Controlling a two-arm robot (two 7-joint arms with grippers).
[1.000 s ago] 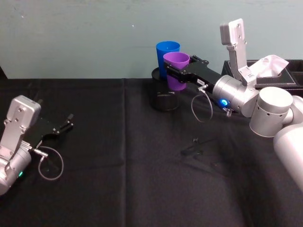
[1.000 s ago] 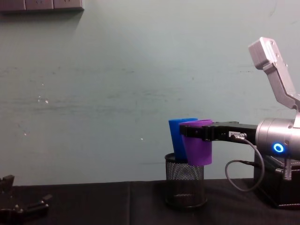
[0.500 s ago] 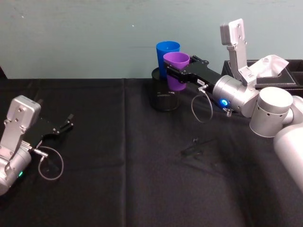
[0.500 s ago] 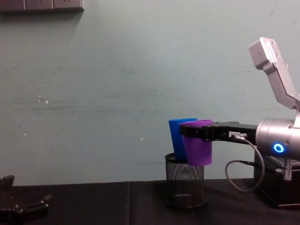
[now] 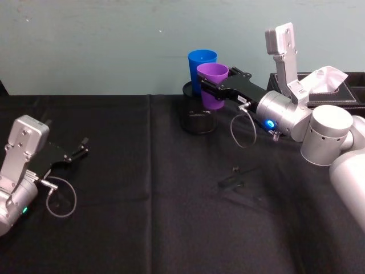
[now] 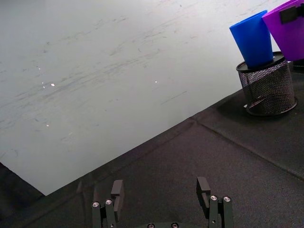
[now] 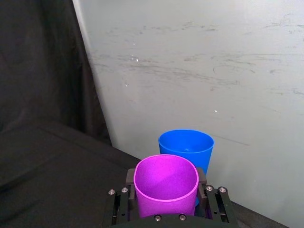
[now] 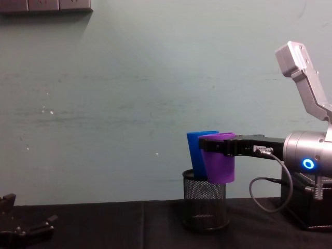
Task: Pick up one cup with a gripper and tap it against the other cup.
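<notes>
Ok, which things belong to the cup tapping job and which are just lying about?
Job: purple cup, gripped by the right end effector; blue cup, standing in the mesh holder.
Lying about: tissue box; left end effector, open, parked at left.

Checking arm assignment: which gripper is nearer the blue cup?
Right. The right gripper holds the purple cup right beside the blue cup, which stands in the black mesh holder. The left gripper sits open, low over the black cloth, far to the left.
</notes>
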